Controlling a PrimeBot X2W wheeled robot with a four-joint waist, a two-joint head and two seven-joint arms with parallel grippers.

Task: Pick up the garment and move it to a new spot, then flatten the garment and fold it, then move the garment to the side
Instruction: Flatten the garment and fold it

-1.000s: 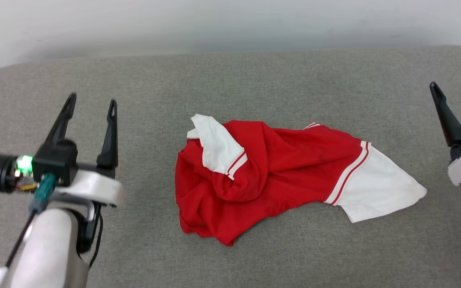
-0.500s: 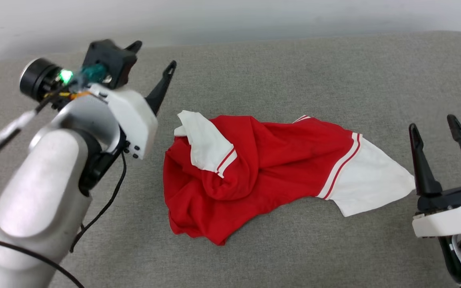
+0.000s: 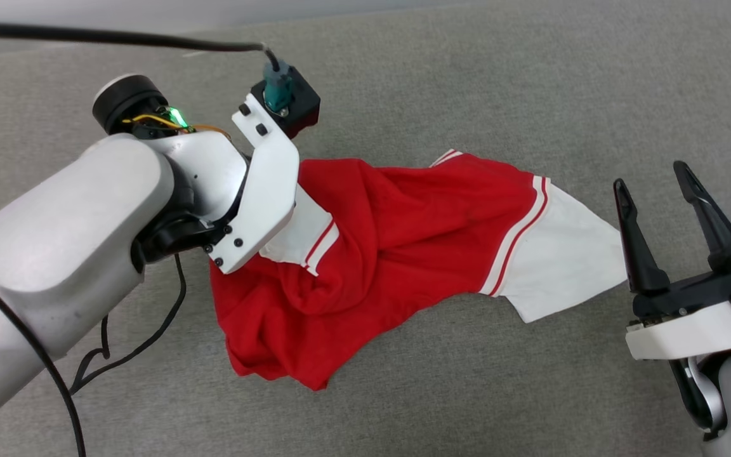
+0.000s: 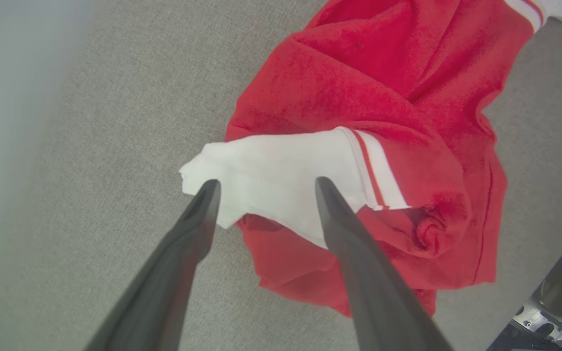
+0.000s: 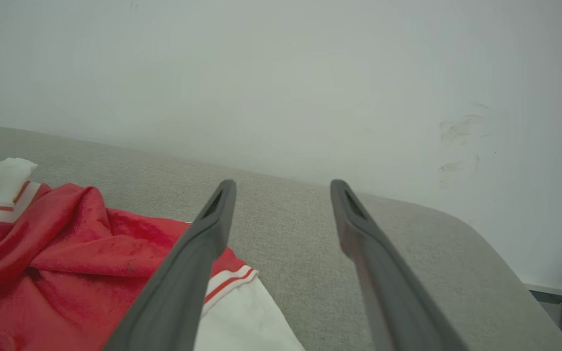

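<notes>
Garment (image 3: 403, 235) is lying crumpled on the grey cushion (image 3: 467, 393); left gripper (image 4: 264, 183) is hovering wide open over its white sleeve (image 4: 281, 170) at 9 o'clock, right gripper (image 3: 651, 178) hanging open at 3 o'clock.

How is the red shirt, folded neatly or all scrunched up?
Scrunched up. The garment lies bunched in wrinkles on the grey cushion, one white sleeve flopped over the red part.

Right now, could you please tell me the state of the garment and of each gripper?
garment, crumpled and unfolded, lying on the grey cushion, not gripped.
left gripper, open, fingers astride one white sleeve; contact unclear.
right gripper, open, empty, beside the other white sleeve.
</notes>
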